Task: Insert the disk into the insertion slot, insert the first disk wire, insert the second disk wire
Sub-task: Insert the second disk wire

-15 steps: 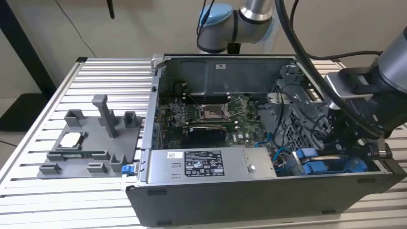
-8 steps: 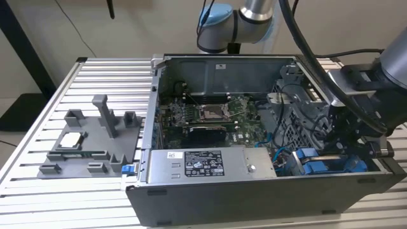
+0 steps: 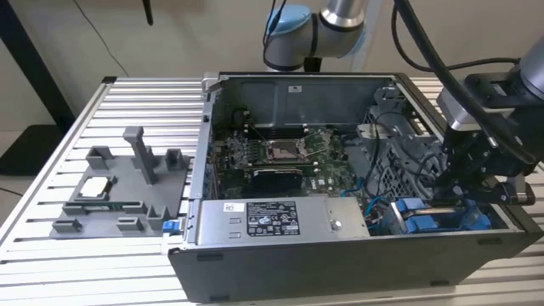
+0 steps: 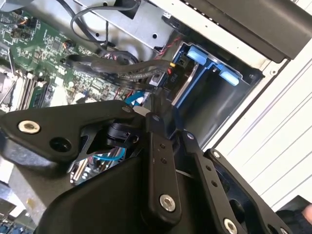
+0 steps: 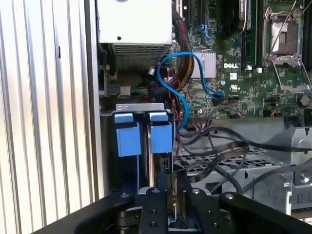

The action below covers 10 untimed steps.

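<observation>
A big grey computer case [image 3: 340,268] lies open on a ribbed metal tabletop [image 3: 127,115]. In the exterior view the robot arm [image 3: 340,25] comes in from 2 o'clock, and its black claw [image 3: 448,199] hangs down at about 3 o'clock, low inside the case.

The disk [image 3: 434,220] sits in its bright blue carrier, standing on its edge inside the insertion slot [image 3: 408,213] at the 4 o'clock corner of the case. In the first wrist view the disk [image 5: 157,146] shows as a thin dark edge between two blue tabs, with the grey metal of the slot [image 5: 139,106] around it. In the second wrist view the blue carrier of the disk [image 4: 204,63] is seen deep in the bay [image 4: 214,105].

The claw [image 5: 171,207] is right at the end of the disk. Its two fingers [image 5: 156,209] stand close together with just a thin gap, and something thin sits between them, but I cannot tell what it is or if they squeeze it. Black wires [image 5: 219,151] curl just beside the claw, and a blue wire [image 5: 180,83] loops toward the green board [image 3: 281,153].

A grey power box [image 3: 281,220] with a white sticker sits at 6 o'clock in the case. A grey plastic holder [image 3: 119,191] lies on the tabletop at 9 o'clock, well apart from the claw.
</observation>
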Each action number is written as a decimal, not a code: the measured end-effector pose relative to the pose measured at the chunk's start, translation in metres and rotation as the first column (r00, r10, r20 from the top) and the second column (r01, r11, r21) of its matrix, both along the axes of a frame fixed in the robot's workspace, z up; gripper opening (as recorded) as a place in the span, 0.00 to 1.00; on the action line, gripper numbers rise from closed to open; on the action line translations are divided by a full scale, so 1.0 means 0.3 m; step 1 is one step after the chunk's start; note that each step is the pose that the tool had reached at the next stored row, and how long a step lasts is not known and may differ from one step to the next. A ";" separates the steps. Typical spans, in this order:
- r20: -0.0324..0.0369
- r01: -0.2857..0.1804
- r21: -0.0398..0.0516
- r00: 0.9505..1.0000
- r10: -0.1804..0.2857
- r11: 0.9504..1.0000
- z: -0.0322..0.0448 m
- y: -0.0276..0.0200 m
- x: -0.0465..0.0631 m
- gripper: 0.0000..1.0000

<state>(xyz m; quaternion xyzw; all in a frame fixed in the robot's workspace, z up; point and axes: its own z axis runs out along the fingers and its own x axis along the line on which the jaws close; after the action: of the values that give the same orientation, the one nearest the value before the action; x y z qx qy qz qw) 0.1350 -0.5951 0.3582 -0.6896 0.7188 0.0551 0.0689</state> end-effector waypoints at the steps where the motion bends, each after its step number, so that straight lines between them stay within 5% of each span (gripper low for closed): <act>1: -0.001 0.000 0.000 1.000 0.000 1.000 0.005 0.000 0.000 0.24; 5: -0.001 0.000 -0.007 1.000 0.000 1.000 0.021 0.000 0.000 0.24; 10: -0.001 0.000 -0.034 1.000 0.000 0.999 0.038 0.000 0.000 0.24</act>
<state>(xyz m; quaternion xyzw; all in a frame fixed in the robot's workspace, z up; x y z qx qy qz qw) 0.1350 -0.5952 0.3697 -0.6906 0.7197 0.0431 0.0567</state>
